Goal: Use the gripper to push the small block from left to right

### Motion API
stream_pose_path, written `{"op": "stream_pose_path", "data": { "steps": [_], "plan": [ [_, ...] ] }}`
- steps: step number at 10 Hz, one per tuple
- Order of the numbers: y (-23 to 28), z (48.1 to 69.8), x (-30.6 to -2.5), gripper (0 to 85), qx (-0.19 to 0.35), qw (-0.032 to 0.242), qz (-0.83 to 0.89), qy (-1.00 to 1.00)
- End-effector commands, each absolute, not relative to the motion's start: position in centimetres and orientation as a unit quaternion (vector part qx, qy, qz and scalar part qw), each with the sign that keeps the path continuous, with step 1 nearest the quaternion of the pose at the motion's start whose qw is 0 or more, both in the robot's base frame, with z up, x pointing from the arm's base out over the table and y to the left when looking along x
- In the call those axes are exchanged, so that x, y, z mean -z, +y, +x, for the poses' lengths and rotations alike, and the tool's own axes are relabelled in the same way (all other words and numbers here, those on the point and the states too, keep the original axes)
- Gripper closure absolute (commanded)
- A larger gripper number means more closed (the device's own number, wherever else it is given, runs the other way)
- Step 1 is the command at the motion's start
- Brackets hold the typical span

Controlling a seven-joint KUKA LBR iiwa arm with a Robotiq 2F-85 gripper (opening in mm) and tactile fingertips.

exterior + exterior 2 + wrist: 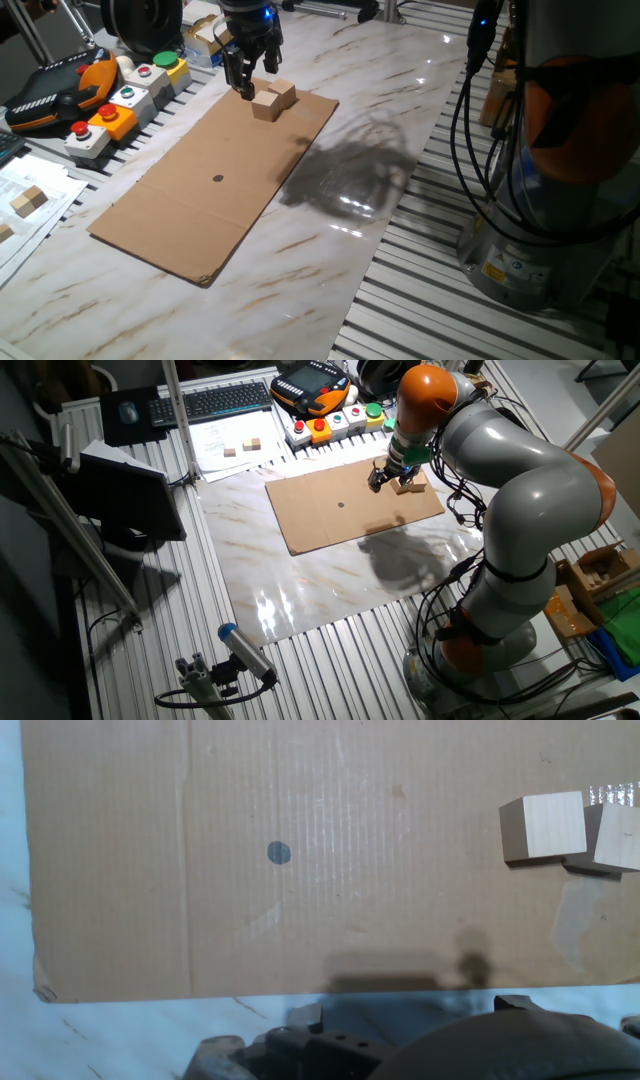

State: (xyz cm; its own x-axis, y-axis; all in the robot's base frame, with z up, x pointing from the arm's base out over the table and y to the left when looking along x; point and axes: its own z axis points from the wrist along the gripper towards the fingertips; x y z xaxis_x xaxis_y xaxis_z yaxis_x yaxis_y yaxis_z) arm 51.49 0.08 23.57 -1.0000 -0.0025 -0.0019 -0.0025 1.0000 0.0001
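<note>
1. Cardboard lies flat on the marble-patterned table, with a small dark dot near its middle.
2. Two small wooden blocks sit touching each other at the far corner of the cardboard: the nearer block and, right behind it, the second block.
3. In the hand view the nearer block overlaps the edge of the second block, both at the right side of the sheet, well apart from the dot.
4. The tool hangs just beside the nearer block, on its left in one fixed view, fingertips well up over the cardboard; it does not touch the block.
5. Its dark fingers are open, but I cannot tell if they are fully open; nothing is held between them.
6. From the other fixed view the tool sits next to the blocks near the cardboard's far right corner.
7. Boxes with coloured push buttons stand beyond the cardboard's left edge.
8. Two more small blocks rest on papers near a keyboard.
</note>
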Motion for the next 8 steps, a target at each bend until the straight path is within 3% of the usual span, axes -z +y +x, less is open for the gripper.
{"op": "stream_pose_path", "data": {
  "steps": [1,8],
  "plan": [
    [0.07,51.49,-23.57,84.0,0.032,0.015,-0.028,0.999],
    [0.16,51.61,-23.62,84.0,0.033,0.016,-0.026,0.999]
  ]
}}
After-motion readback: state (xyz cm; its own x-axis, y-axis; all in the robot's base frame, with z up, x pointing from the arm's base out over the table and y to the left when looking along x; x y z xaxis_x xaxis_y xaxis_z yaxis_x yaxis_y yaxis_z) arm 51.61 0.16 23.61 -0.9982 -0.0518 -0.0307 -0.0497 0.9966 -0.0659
